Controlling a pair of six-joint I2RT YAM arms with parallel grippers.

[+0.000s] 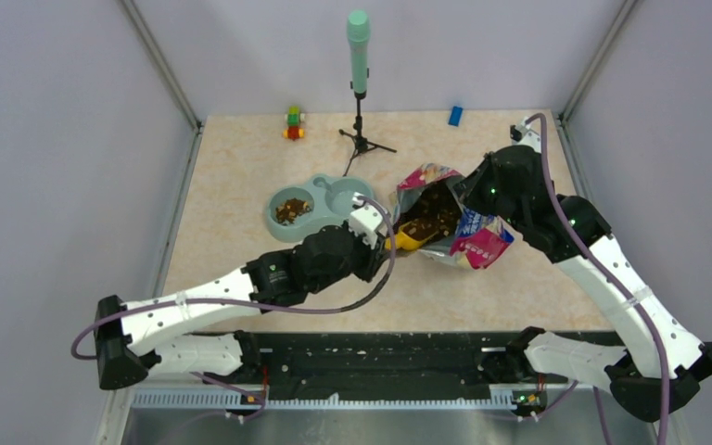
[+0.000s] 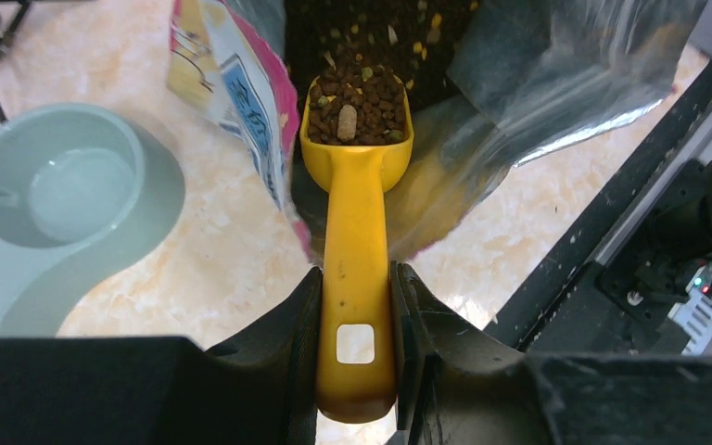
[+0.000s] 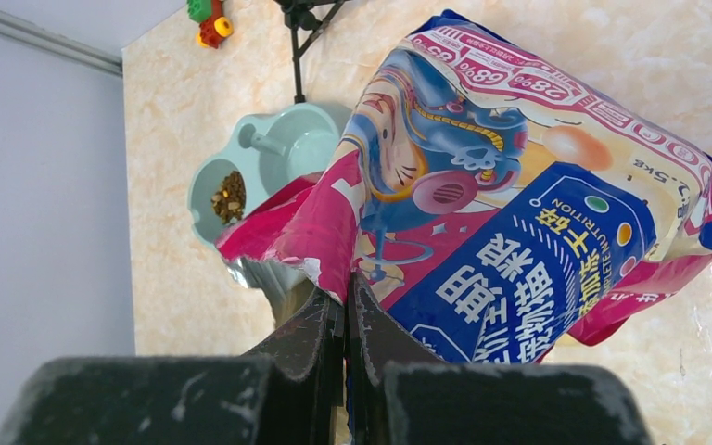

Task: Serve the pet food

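**Step in hand: scooping.**
- The left fingers [image 2: 301,320] are clenched on the flat handle of the orange-yellow scoop [image 2: 356,195], one finger on each side.
- The scoop head is seen at the mouth of the bag [image 2: 556,83], heaped with pet food [image 2: 363,97]. More kibble lies loose inside the bag beyond it.
- The right fingers [image 3: 324,324] are pinched shut on the bag's torn pink edge. The mouth is judged to be held open by this.
- A small heap of kibble is noted in the left well of the twin bowl [image 1: 311,225]. None is seen in the other well. Serving is judged to be partly done.

**Next move, as judged.**
- The scoop is to be drawn clear of the bag and kept level.
- It is then to be carried left over the desk [image 1: 232,167] and tipped above the well that holds kibble.
- The load is heaped, so a spill is likely if the scoop is tilted early.
- The bag's lip lies close on both sides of the scoop and could be snagged.

**Views compared.**
- The left wrist view best shows the load and the grip on the handle. From above, the scoop is a yellow sliver beside the arm.
- The right wrist view best shows the pinch on the bag and its printed outer face. No scoop is seen there.
- Only the top view gives the layout: the bowl lies just left of the bag, with the left arm reaching in between.
- In the left wrist view the food well is cut off at the frame's left edge.
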